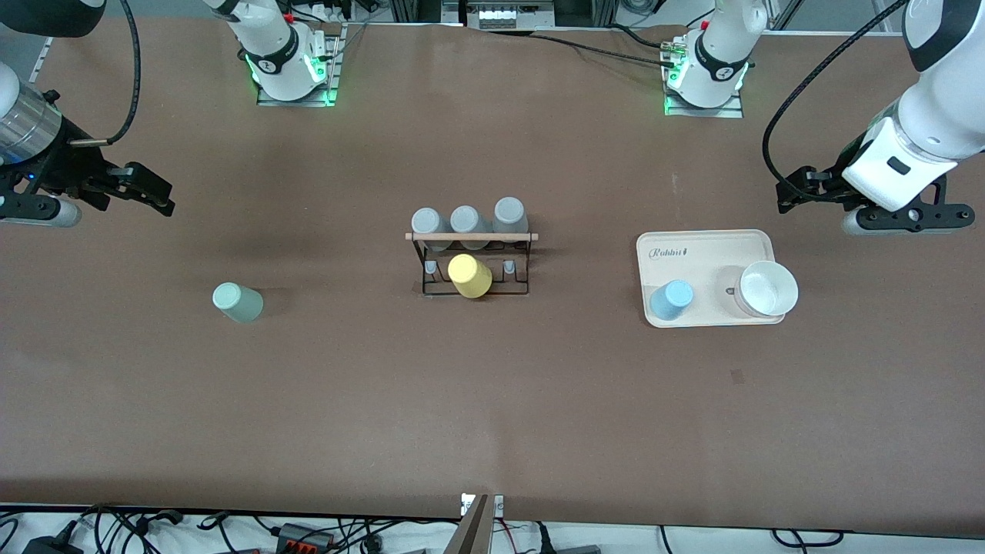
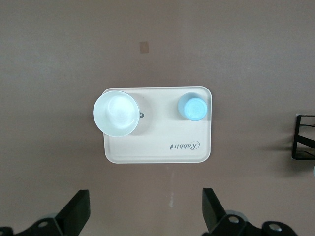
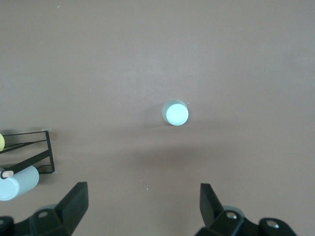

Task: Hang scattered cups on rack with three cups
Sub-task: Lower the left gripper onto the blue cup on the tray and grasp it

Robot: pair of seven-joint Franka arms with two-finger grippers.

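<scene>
Both my claws hang open: right claw above the light, smooth green cup; I'd pinch its wall. My left claw waits over the tabletop.

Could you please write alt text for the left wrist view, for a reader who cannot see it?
A beige tray lies on the brown table, holding a white bowl and a light blue cup set apart from each other. The left pincer hangs open above the table beside the tray, holding nothing.
</scene>
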